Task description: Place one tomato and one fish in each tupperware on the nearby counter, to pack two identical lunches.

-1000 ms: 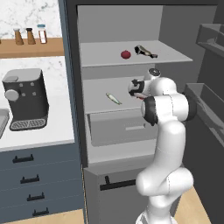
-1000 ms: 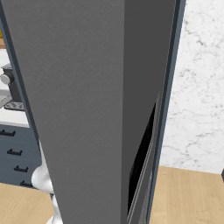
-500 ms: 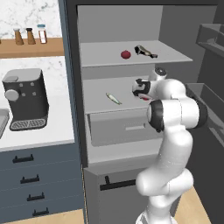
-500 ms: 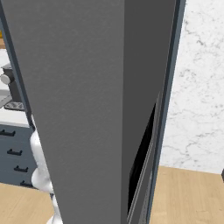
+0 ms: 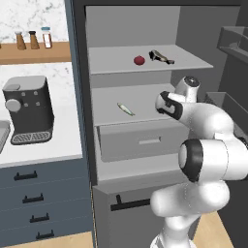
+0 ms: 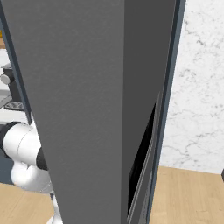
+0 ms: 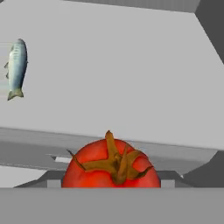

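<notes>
My gripper (image 5: 163, 102) hangs in the open fridge, just above the right end of the middle shelf. It is shut on a red tomato (image 7: 109, 164) with a brown-green stalk, which hides the fingertips in the hand view. A second tomato (image 5: 139, 60) rests on the top shelf. A slender pale silvery-green fish (image 5: 125, 109) lies on the middle shelf, left of my gripper; the same fish (image 7: 16, 68) shows at the left edge of the hand view. The tupperware trays are out of view.
A dark elongated item (image 5: 161, 57) lies beside the tomato on the top shelf. A grey drawer (image 5: 140, 140) juts out below the middle shelf. A coffee machine (image 5: 28, 110) stands on the white counter (image 5: 43, 150) to the left. The open fridge door blocks the right base view.
The hand with the tomato has drifted slightly right and down, away from the fish. The elbow has swung out toward the camera. Fish and shelf tomato have not moved.
</notes>
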